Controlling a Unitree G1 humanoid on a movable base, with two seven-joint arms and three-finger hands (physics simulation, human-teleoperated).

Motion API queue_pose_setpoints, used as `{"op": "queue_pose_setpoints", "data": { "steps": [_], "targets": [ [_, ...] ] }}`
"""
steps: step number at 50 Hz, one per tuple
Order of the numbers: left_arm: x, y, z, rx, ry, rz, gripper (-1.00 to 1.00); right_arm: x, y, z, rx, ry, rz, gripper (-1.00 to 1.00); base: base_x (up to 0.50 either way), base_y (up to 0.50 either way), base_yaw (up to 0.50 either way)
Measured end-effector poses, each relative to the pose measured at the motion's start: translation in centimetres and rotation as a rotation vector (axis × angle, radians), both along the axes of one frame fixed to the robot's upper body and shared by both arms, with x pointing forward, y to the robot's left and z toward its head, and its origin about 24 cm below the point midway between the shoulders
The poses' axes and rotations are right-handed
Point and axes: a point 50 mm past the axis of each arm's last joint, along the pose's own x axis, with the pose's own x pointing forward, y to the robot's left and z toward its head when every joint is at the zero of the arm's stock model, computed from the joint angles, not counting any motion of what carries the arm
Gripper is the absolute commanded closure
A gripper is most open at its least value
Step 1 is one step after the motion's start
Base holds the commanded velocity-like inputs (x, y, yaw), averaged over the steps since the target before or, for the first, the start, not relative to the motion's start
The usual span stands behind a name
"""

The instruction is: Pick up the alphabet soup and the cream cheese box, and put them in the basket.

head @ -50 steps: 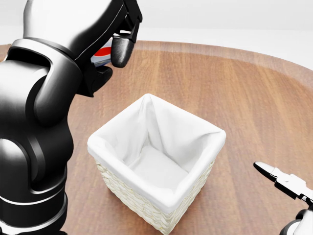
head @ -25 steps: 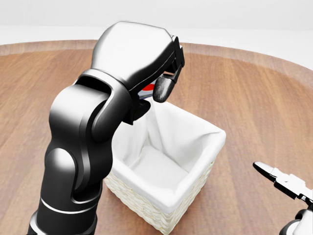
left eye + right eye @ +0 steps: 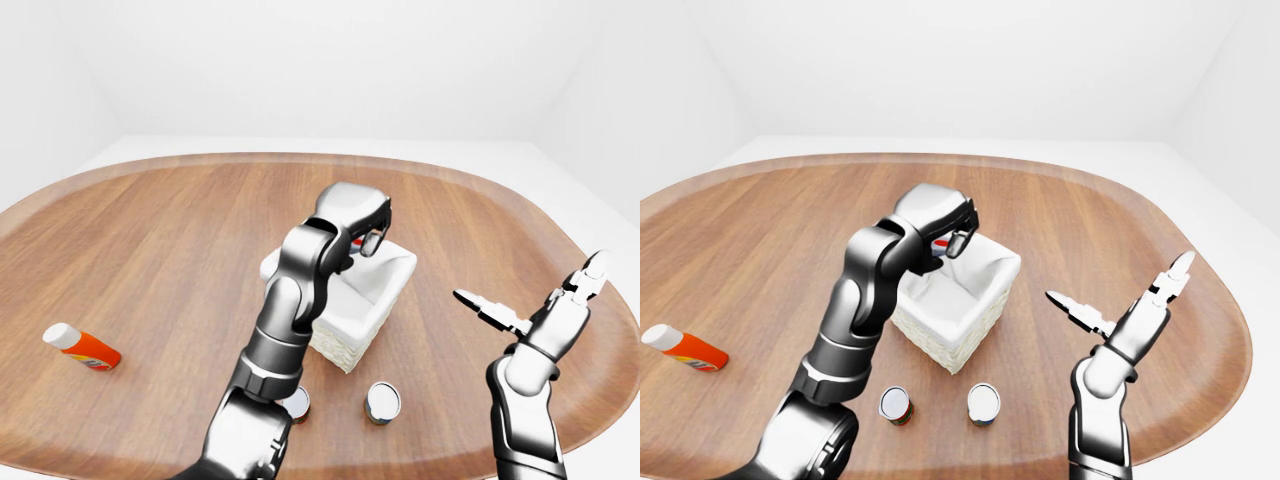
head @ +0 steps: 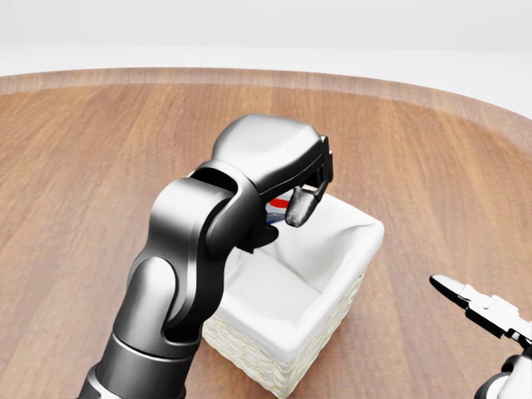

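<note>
As we looked near to far from basket (image 3: pixel 958 318): two cans (image 3: pixel 896 405) lay near its bottom side, untouched. Right hand (image 3: pixel 1118 308) held beside basket, fingers spread, empty. Left hand (image 4: pixel 283 179) had swung from basket's upper left to over its opening, fingers clamped on red-white object, likely cream cheese box (image 4: pixel 281 202). We judged release next; alphabet soup unidentified among cans.

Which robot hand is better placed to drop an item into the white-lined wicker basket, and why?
Left. The left robot hand is closed on a red-and-white item directly over the white-lined wicker basket, while the right robot hand is open, off to the basket's right.
</note>
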Motion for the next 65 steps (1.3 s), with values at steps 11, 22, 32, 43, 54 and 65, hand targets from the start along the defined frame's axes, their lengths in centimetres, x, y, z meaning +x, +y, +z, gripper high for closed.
{"op": "queue_pose_setpoints", "data": {
  "steps": [11, 22, 32, 43, 54, 65],
  "targets": [
    [0.7, -0.4, -2.5, 0.037, 0.082, -0.009, 1.00, 0.0, 0.0, 0.0, -0.001, 0.000, 0.001, -1.00, 0.00, 0.00, 0.00],
    [1.2, -0.8, -3.8, 0.041, 0.117, -0.014, 1.00, 0.0, 0.0, 0.0, -0.003, 0.001, 0.001, -1.00, 0.00, 0.00, 0.00],
    [1.6, -0.9, -4.4, 0.045, 0.135, -0.015, 1.00, 0.0, 0.1, 0.0, -0.004, 0.002, 0.001, -1.00, 0.00, 0.00, 0.00],
    [1.5, -1.1, -4.5, 0.052, 0.145, -0.016, 1.00, 0.0, 0.0, 0.0, -0.005, 0.003, 0.001, -1.00, 0.00, 0.00, 0.00],
    [1.5, -1.1, -4.2, 0.045, 0.128, -0.005, -1.00, 0.0, 0.0, -0.1, -0.006, 0.003, 0.002, -1.00, 0.00, 0.00, 0.00],
    [1.3, -0.7, -3.4, 0.024, 0.114, 0.005, -1.00, 0.0, 0.1, -0.1, -0.008, 0.003, 0.002, -1.00, 0.00, 0.00, 0.00]
  ]
}}
